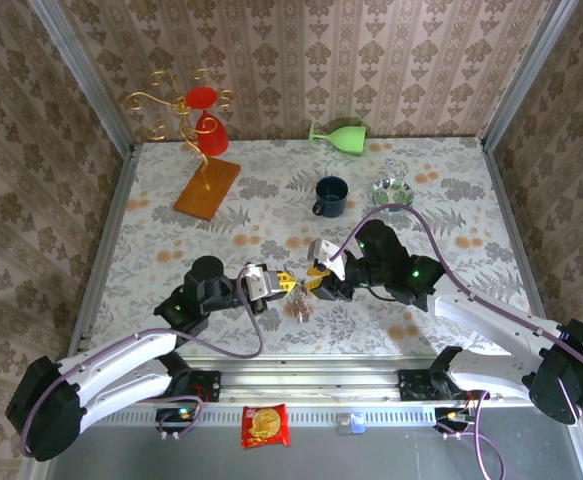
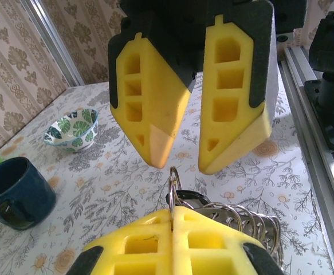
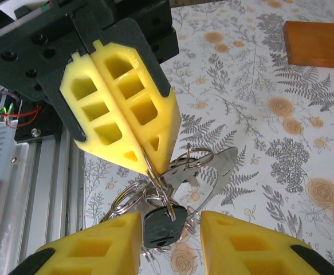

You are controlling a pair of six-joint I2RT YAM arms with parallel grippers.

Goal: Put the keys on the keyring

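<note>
- Your left pincer (image 1: 284,285) and right pincer (image 1: 316,275) stood tip to tip near the front of the bench (image 1: 151,260). The keyring (image 2: 174,179) and keys (image 3: 164,223) crowded the narrow gap between them.
- You had bare bench left of them, up to the wooden base (image 1: 207,187).
- Behind them, the blue mug (image 1: 330,196) and the leaf-patterned bowl (image 1: 392,190) blocked the middle.
- Right of the bowl, the bench lay bare to the wall.
</note>
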